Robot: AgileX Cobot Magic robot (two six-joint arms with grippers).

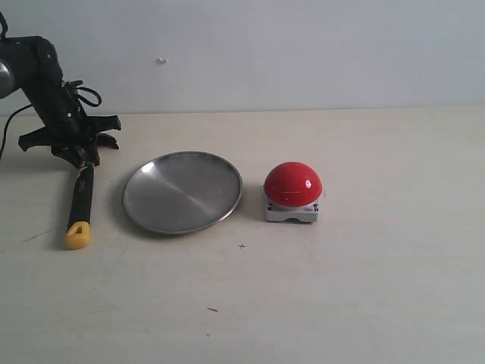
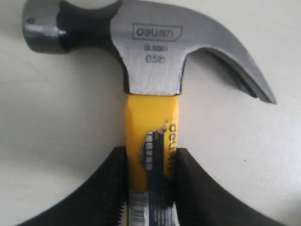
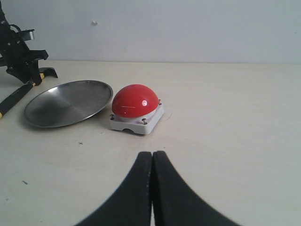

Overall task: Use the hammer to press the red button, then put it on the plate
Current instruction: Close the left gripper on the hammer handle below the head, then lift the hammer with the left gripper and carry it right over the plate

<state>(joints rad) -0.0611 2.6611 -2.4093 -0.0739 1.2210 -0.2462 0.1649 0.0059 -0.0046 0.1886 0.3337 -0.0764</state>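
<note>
Plain lab: beige tabletop [image 1: 364, 303], blank wall [image 1: 303, 53]

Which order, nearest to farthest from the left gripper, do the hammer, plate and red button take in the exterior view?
1. The hammer, clamped in the left gripper, far left.
2. The plate, left of centre.
3. The red button, right of the plate.

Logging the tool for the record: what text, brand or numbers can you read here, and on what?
"deli": framed logo on the hammer head.
"DL5001": faint, on the head below the logo.
"0.5lb": on the head below that.
"deli": sideways on the handle label; its fine print is blurred.
The plate and red button show no text.
</note>
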